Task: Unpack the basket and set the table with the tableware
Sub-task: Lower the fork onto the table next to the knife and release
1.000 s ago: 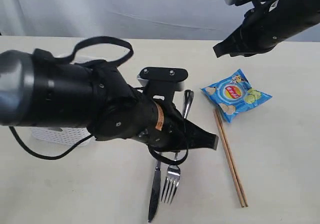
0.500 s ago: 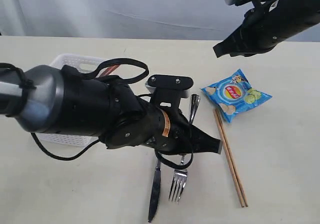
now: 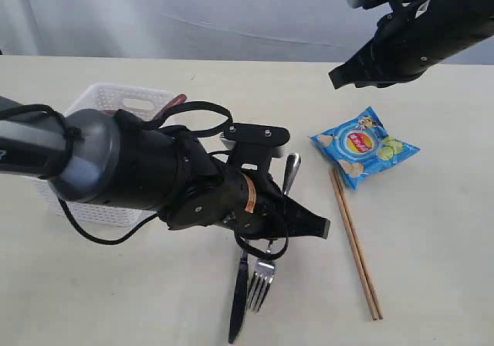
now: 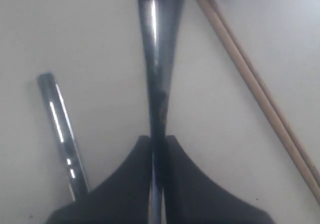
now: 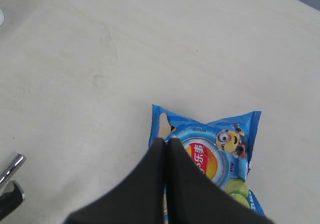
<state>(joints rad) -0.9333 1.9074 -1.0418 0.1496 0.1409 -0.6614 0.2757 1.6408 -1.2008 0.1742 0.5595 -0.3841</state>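
Your left gripper (image 4: pixel 158 140) is clenched on the fork (image 4: pixel 156 74), low over the table (image 3: pixel 432 230) between the knife (image 4: pixel 60 126) and the chopsticks (image 4: pixel 260 89), its long axis nearly parallel to the knife. Your right gripper (image 5: pixel 166 143), closed on nothing, hangs above the chip bag (image 5: pixel 215 151).

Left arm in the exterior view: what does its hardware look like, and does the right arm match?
The left arm is a thick black cylinder with a grey metallic band, a looped black cable, an orange-and-white label near the wrist and a black bracket. The left gripper has tapered matte-black fingers. The right arm is likewise black, with a matching right gripper.
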